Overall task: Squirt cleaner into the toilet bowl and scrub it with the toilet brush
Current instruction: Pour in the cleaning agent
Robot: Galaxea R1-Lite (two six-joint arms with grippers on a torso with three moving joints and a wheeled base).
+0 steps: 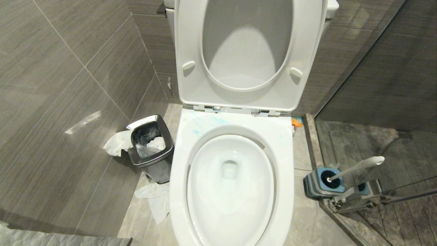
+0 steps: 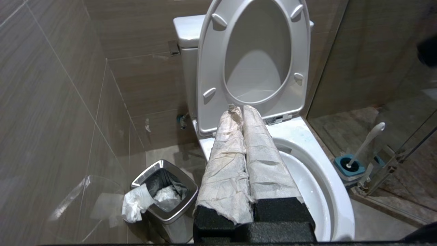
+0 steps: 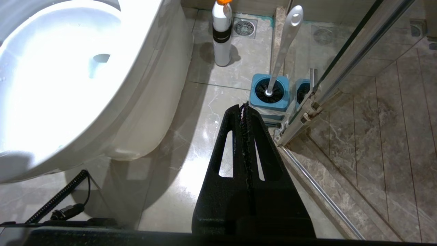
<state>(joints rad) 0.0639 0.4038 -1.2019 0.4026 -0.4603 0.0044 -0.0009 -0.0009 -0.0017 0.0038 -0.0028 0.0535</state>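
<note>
- Toilet bowl [image 1: 230, 191] lies open, seat up, just below the left gripper [image 2: 243, 109], whose paper-wrapped jaws are pressed together and hold nothing.
- Toilet brush [image 3: 285, 41] stands in its holder [image 3: 269, 94] just beyond the right gripper [image 3: 244, 104], jaws pressed together too.
- Risks: I think shut jaws could knock over the brush or the bottle [image 3: 222, 34], and the glass door [image 3: 344, 58] stands close.

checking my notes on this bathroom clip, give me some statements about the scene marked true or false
1. The white toilet seat and lid are raised. True.
2. The long white curved toilet brush lies inside the glossy white toilet bowl. False: it stands in its square blue holder on the floor beside the bowl.
3. The left end effector is shut and holds nothing. True.
4. The square chrome waste bin is overturned. False: it stands upright, with white paper hanging over its rim.
5. The right end effector grips the brush handle. False: it is shut on nothing, over the floor.
</note>
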